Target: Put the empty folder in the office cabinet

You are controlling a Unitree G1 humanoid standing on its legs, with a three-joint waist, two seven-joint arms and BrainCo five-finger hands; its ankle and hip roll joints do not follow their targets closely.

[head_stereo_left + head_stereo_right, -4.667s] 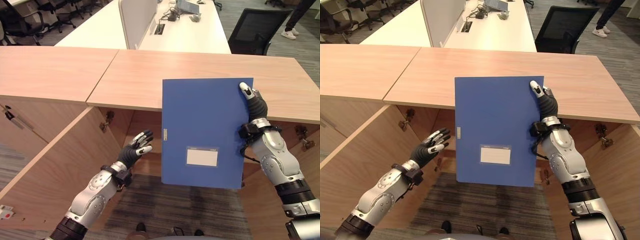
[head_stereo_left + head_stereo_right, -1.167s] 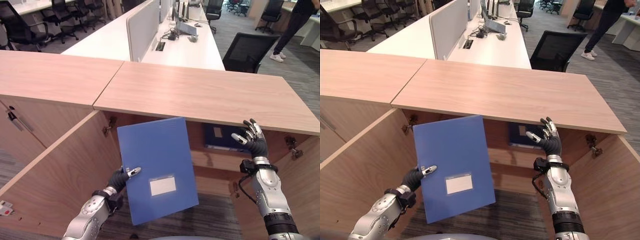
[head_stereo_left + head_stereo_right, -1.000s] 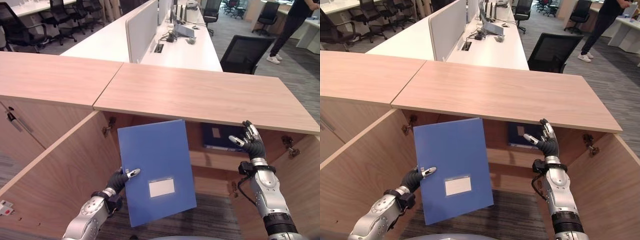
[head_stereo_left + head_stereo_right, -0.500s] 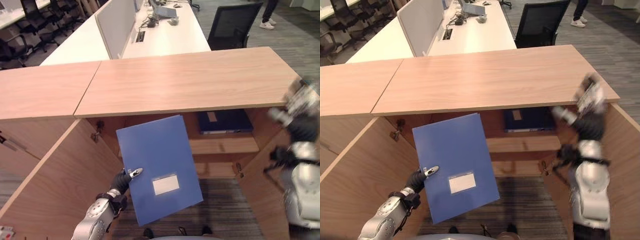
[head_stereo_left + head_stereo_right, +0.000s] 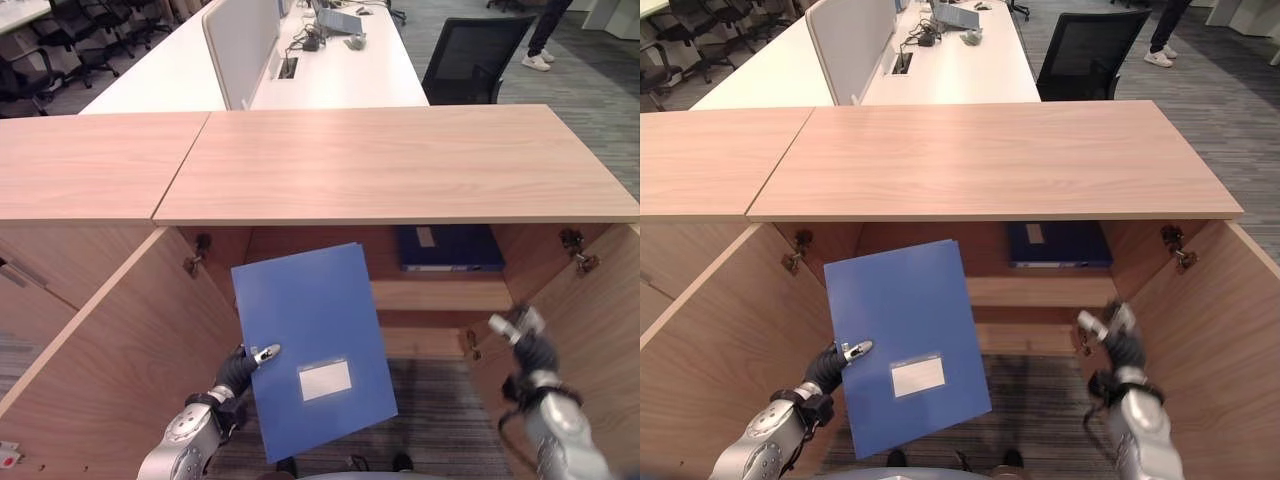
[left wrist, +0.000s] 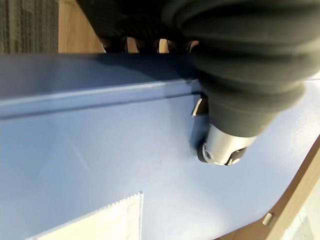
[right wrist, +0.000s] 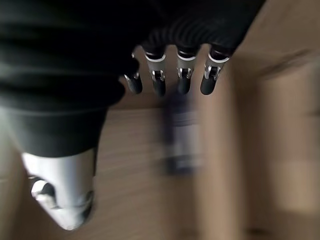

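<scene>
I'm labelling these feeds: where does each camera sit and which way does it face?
Eye views: head, looking down at the open cabinet; left hand pinches the blue folder, right hand is open.
Left wrist: along the thumb pressing the folder.
Right wrist: past straight fingers toward wood.
Shared: the folder.

Bright, even light; right wrist view motion-blurred.

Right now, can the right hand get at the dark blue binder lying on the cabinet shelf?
Probably yes. The right hand is open and holds nothing, the cabinet doors stand open, and nothing sits between it and the binder on the shelf above it.
</scene>
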